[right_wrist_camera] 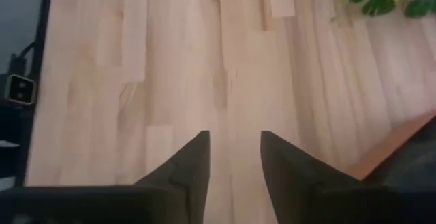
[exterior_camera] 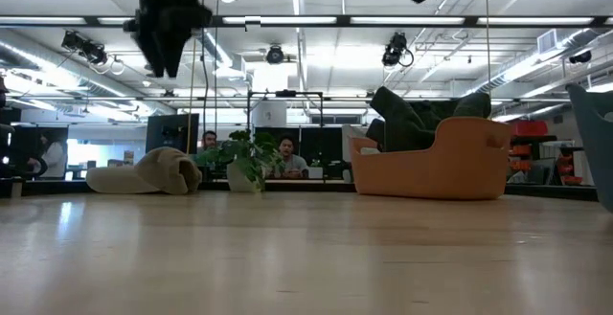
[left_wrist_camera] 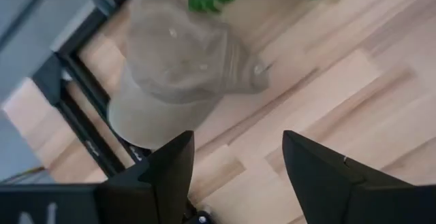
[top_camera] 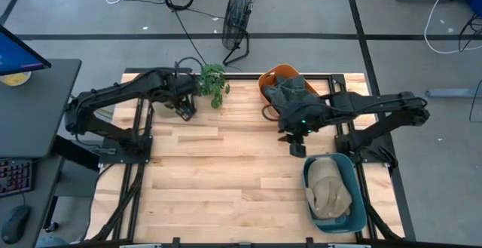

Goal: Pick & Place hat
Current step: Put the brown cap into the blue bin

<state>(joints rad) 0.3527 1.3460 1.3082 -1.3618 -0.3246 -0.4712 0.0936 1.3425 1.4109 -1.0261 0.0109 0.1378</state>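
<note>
Left gripper hangs above the hat, fingers spread and empty, likely lining up a grab; the hat lies on the table just beside the plant. Right gripper, also spread and empty, waits over bare wood, well apart from the plant.

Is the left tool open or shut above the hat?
Open. In its wrist view, the left tool's two dark fingers stand apart, empty, with bare wood between them and the tan hat lying beyond.
</note>
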